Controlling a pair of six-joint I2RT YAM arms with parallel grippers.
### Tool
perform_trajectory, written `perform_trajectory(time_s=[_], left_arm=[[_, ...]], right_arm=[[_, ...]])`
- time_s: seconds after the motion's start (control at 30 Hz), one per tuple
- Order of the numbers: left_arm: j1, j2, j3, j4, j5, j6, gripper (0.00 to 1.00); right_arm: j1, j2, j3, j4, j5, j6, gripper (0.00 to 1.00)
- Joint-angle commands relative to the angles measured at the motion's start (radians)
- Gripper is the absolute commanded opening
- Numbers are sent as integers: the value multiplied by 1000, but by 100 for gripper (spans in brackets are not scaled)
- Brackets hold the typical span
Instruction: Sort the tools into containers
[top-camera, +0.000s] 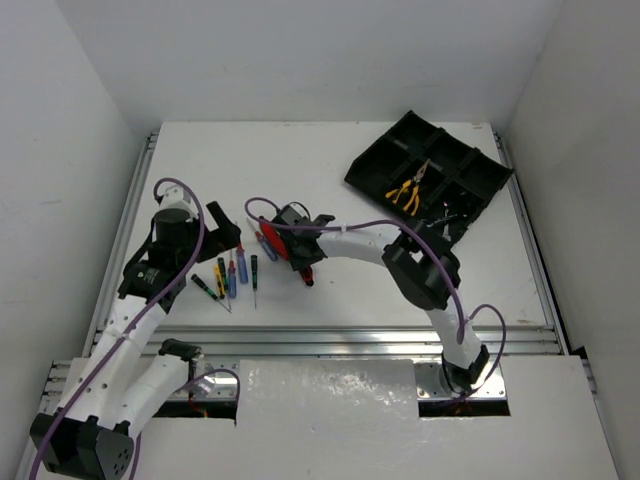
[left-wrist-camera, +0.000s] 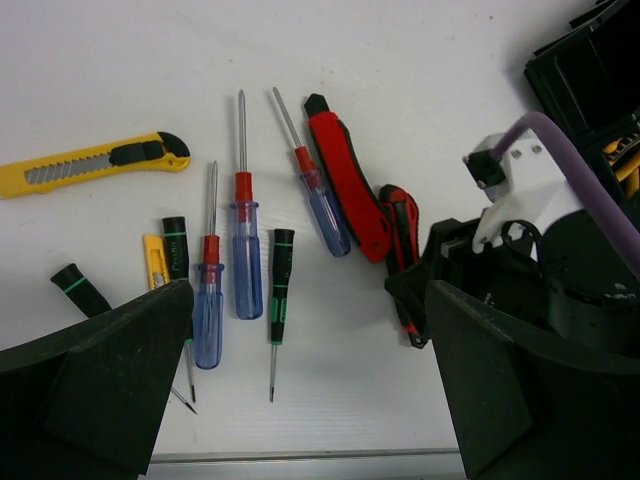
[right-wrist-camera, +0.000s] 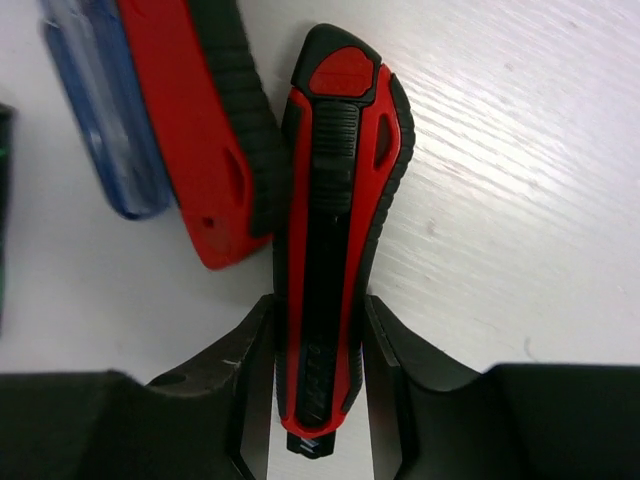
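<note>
The short knife (right-wrist-camera: 335, 230) lies on the table (right-wrist-camera: 520, 200) between the fingers of the right gripper (right-wrist-camera: 318, 305). Just left of it lies the longer knife (right-wrist-camera: 200, 130), a screwdriver (right-wrist-camera: 95, 120) beyond. Well right and behind, the tray (top-camera: 470, 165) holds pliers (top-camera: 405, 192).

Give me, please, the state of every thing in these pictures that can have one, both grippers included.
Red-and-black plastic utility knife: clamped at its sides.
Right gripper: shut on that knife.
Left gripper: open, empty.
Second red utility knife: loose on the white table.
Yellow plastic utility knife: loose on the table.
Blue-handled screwdrivers: loose on the table.
Yellow-handled pliers: lying inside the black divided plastic tray.
</note>
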Motion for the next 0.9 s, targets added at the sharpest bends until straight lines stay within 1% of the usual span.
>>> perform_trajectory(time_s=[0.0,0.13,0.17,0.23,0.27,0.33,0.37,0.43,0.47,0.5,0.53,0.57,0.6,0.67,0.7,0.8,0.87], left_arm=[[-8,-14,1,40,18,3,100],[-9,-25,-4,48,29,6,100],[-9,-27,-4,48,35,6,100],[-9,-25,-4,51,39,9,100],[-9,-25,-4,51,44,9,100],[-9,-25,-4,53,44,9,100],[-9,-25,-4,53,45,9,100],[-8,-22,-4,53,47,11,100],[-8,-24,-5,54,50,11,100],[-8,-24,-5,54,52,12,100],[-8,-22,-5,54,53,12,100],[-8,-21,-5,54,56,12,100],[-9,-21,-5,56,58,12,100],[-8,-22,-7,57,62,14,100],[-8,-25,-8,59,65,15,100],[-8,-28,-10,62,71,17,100],[-8,-28,-10,63,76,17,100]], right_arm=[[-31,-113,-106,1,73,32,18],[-97,-237,-171,15,96,42,16],[-138,-254,-177,20,93,41,16],[-185,-277,-171,15,73,36,16],[-229,-288,-163,0,72,33,16],[-272,-287,-131,-6,50,19,16],[-313,-274,-113,-25,44,16,16],[-355,-247,-24,-54,47,9,16],[-396,-212,48,-86,47,12,16],[-418,-193,49,-97,47,15,16],[-439,-175,120,-106,46,22,16],[-473,-156,156,-112,38,25,15],[-482,-120,214,-108,35,27,16],[-499,-93,254,-80,42,12,16],[-501,-54,321,-92,58,9,16],[-535,24,444,-132,82,16,18],[-551,63,498,-161,78,25,19]])
